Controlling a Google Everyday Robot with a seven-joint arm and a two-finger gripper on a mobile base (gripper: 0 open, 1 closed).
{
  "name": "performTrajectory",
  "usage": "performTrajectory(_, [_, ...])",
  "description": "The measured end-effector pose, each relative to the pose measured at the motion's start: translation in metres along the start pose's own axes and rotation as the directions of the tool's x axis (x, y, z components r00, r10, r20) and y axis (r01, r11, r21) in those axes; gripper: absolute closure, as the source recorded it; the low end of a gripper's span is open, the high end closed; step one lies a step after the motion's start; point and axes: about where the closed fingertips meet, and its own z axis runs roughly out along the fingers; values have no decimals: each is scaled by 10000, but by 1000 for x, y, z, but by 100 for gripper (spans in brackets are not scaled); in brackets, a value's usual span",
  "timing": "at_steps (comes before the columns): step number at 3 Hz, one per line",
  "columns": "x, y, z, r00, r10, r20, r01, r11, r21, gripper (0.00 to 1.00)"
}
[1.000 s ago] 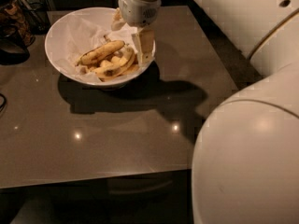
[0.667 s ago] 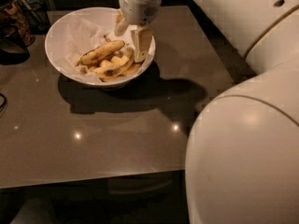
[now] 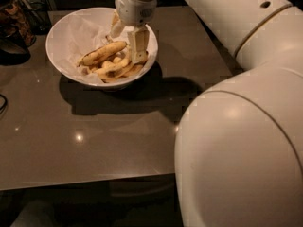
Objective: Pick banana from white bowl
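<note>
Nearest to the camera is the big white shell of the robot arm [image 3: 246, 141], which fills the right side and the lower right corner. To its left lies the dark brown table [image 3: 94, 141], with small spots of light on its surface.

Further back on the table stands the white bowl [image 3: 49, 51], which throws a broad shadow toward the front and right. The bowl is lined with crinkled white paper [image 3: 80, 32]. The banana [image 3: 103, 53], dull yellow with brown blotches, lies inside the bowl on top of the shorter, paler bananas [image 3: 116, 69], with its right end higher.

The gripper [image 3: 127, 38] reaches down into the right half of the bowl. Its fingers [image 3: 138, 45] stand apart, unclenched, and the right end of the banana lies between them; I cannot tell if they touch it.

At the far left edge, behind the bowl, stand some dark objects [image 3: 14, 20].
</note>
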Motion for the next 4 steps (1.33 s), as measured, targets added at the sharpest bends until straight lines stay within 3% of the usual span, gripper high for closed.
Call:
performTrajectory(1, [-11,-6,16,9992,-274,284,282,9993,-254,51])
performTrajectory(4, [-26,-10,30,9968,-563,572,594,9968,-538,45])
